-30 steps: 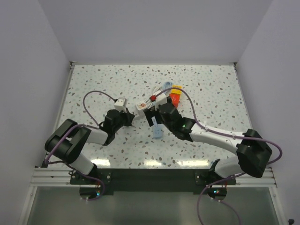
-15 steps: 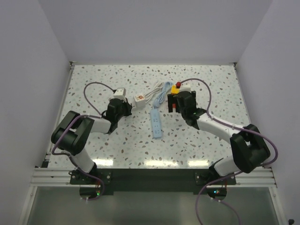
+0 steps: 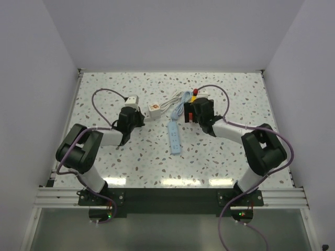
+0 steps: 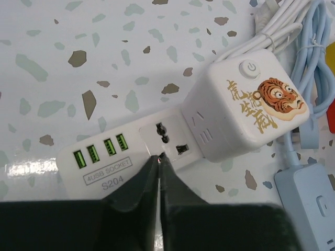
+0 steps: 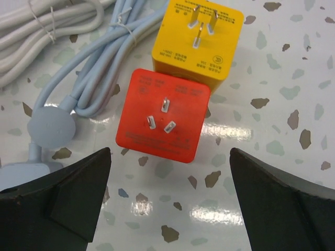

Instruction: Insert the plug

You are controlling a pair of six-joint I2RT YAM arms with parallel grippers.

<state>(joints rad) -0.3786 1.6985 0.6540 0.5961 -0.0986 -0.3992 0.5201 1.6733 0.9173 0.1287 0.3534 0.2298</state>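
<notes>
Prongs (image 5: pixel 165 104) of red plug (image 5: pixel 162 123), visible solely through right wrist camera

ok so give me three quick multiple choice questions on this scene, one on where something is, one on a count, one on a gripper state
1. Where does the red cube plug adapter lie relative to the yellow cube plug adapter?
A. close beside it, nearer the right gripper
B. stacked on top of it
C. at the opposite table edge

2. How many green USB ports does the flat white plastic socket block have?
A. two
B. four
C. six

3. How does the right gripper stand?
A. shut on the red adapter
B. shut on a cable
C. open wide, gripping nothing

Answers:
1 A, the right wrist view shows the two side by side, red nearer the fingers.
2 B, the left wrist view shows four in a row.
3 C, its fingers stand far apart on either side of the red adapter, clear of it.
</notes>
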